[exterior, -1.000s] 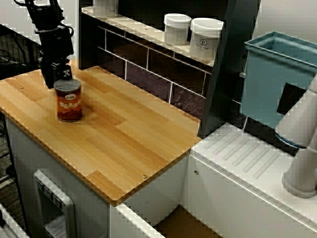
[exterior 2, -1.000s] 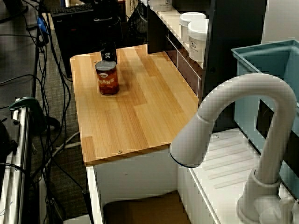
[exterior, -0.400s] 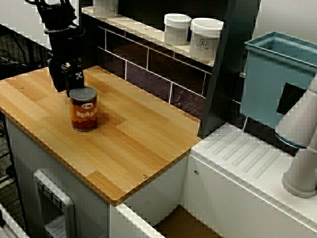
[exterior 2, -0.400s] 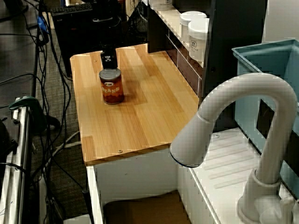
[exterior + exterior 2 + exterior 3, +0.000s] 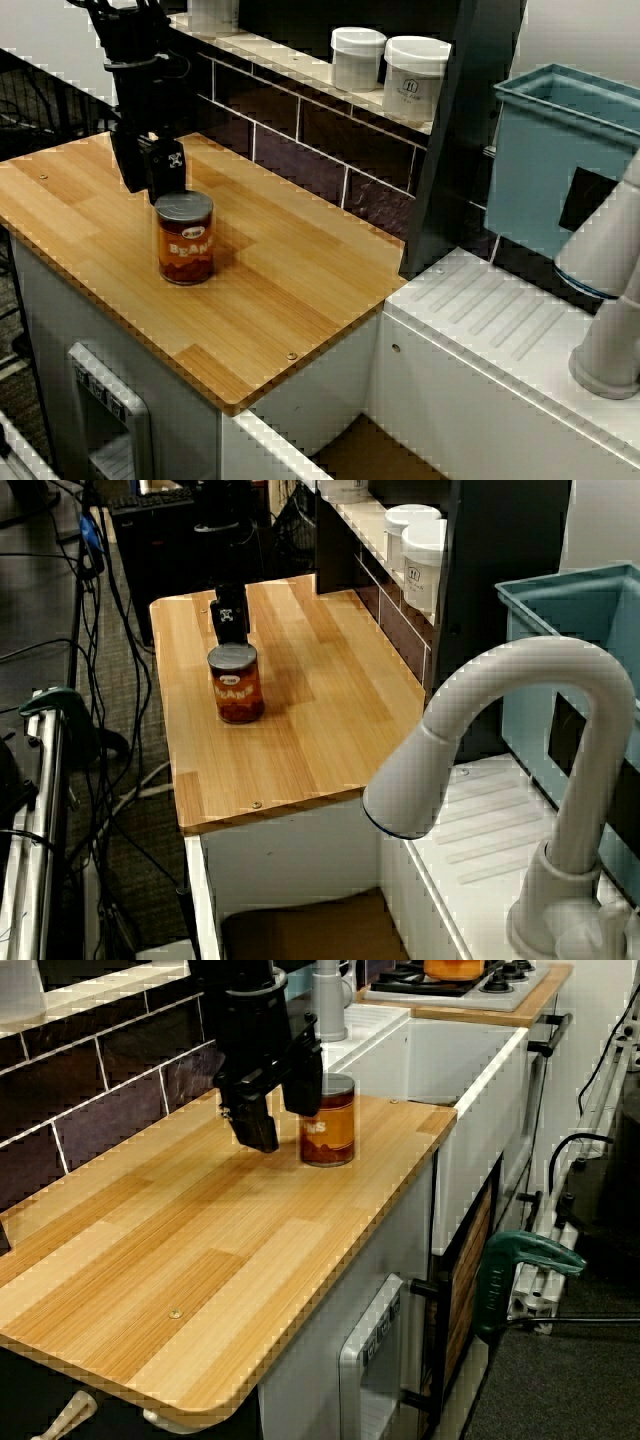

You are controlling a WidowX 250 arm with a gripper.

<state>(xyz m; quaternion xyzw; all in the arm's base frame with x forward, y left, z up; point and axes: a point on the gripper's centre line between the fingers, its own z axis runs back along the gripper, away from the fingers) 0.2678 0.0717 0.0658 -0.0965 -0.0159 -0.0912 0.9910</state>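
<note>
A red bean can (image 5: 185, 238) with a silver lid stands upright on the wooden counter (image 5: 280, 290). My black gripper (image 5: 150, 170) hangs just behind it, low over the wood, touching or nearly touching the can's far side. In the view past the faucet, the gripper (image 5: 232, 625) is directly beyond the can (image 5: 236, 683). In the view from the counter's end, the gripper (image 5: 283, 1128) shows two fingers (image 5: 255, 1125) spread apart with nothing between them. There the can (image 5: 328, 1120) stands right beside the nearer finger. The gripper is open.
Two white jars (image 5: 358, 58) (image 5: 415, 78) stand on the shelf above the dark tiled wall. A teal bin (image 5: 560, 150) and a white faucet (image 5: 500, 740) stand by the sink to the right. Cables and a green clamp (image 5: 525, 1260) lie beside the counter.
The gripper has moved along the counter toward the sink, and the can has slid the same way just ahead of it, staying upright.
</note>
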